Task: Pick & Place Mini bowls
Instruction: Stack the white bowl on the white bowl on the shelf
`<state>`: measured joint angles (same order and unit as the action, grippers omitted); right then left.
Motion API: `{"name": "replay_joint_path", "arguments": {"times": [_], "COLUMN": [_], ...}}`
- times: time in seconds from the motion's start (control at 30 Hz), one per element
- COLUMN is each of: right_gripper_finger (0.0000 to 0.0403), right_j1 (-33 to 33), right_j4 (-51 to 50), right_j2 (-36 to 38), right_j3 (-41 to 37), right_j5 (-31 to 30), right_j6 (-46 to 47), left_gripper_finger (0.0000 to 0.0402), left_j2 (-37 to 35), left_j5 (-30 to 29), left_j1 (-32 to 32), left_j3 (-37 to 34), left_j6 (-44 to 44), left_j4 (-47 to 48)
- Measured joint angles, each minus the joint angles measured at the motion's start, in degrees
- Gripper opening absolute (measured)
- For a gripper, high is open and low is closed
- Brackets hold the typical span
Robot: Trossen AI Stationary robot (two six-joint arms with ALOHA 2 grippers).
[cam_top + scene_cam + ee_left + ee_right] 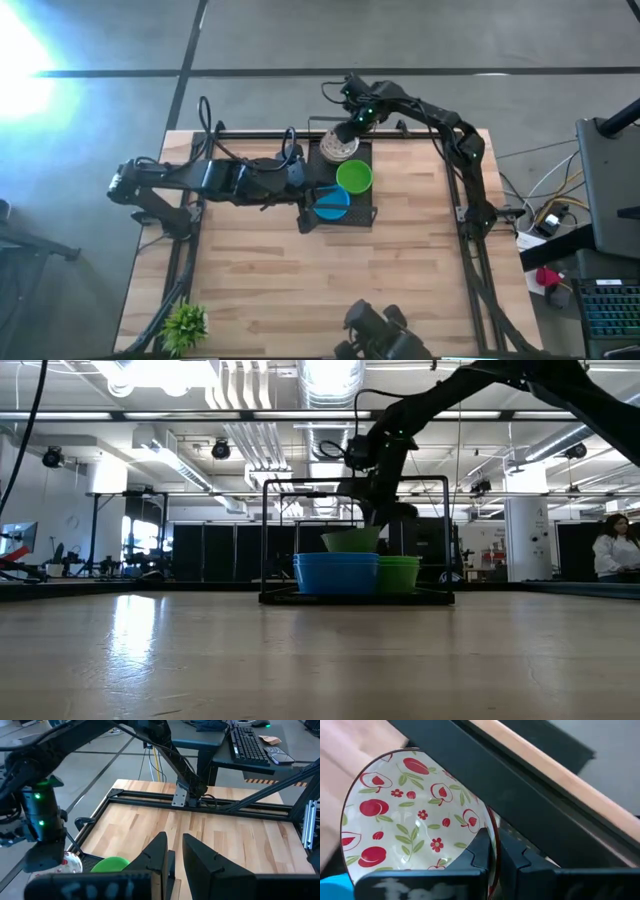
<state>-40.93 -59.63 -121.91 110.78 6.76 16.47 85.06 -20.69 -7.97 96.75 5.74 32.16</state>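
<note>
A dark tray sits at the far middle of the wooden table, and the mini bowls gather on it. The right gripper hovers over the tray's far left corner, its jaws clamped on the rim of a white floral bowl, one finger inside and one outside; the right wrist view shows red fruit and green leaves painted on the bowl's inside. From above, this bowl appears to sit on top of a white stack at that corner, though whether it touches the ones below cannot be told. Just in front of it and a little to the right on the tray sits a green bowl, and nearer the tray's front left lies a blue bowl. In the low view a blue stack stands on the tray with a green stack touching its right side, and another green bowl shows above them. The left gripper hovers high just left of the tray beside the blue bowl, its jaws a little apart and holding nothing. A small potted plant stands at the table's near left corner, well apart from the tray.
</note>
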Motion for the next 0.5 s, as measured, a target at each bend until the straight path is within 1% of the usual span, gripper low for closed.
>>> {"name": "replay_joint_path", "arguments": {"times": [0.07, 0.27, 0.37, 0.5], "right_gripper_finger": [0.0011, 0.0011, 0.0011, 0.0011], "right_j1": [0.22, 0.39, 0.94, 1.8], "right_j4": [1.47, 3.35, 3.65, 3.7], "right_j2": [0.15, 0.17, 0.19, 0.1], "right_j3": [-0.97, -1.46, -1.67, -2.18], "right_j5": [-1.47, -1.51, -4.82, -5.57], "right_j6": [0.02, 0.08, 0.07, -0.17], "left_gripper_finger": [0.0053, 0.0053, 0.0053, 0.0053], "left_j2": [0.0, -0.02, -0.02, -0.02], "left_j5": [0.0, 0.0, 0.0, 0.0], "left_j1": [0.0, 0.0, 0.0, 0.0], "left_j3": [0.0, 0.0, 0.0, 0.0], "left_j6": [0.0, 0.0, 0.0, 0.01], "left_j4": [0.0, 0.03, 0.07, 0.04]}}
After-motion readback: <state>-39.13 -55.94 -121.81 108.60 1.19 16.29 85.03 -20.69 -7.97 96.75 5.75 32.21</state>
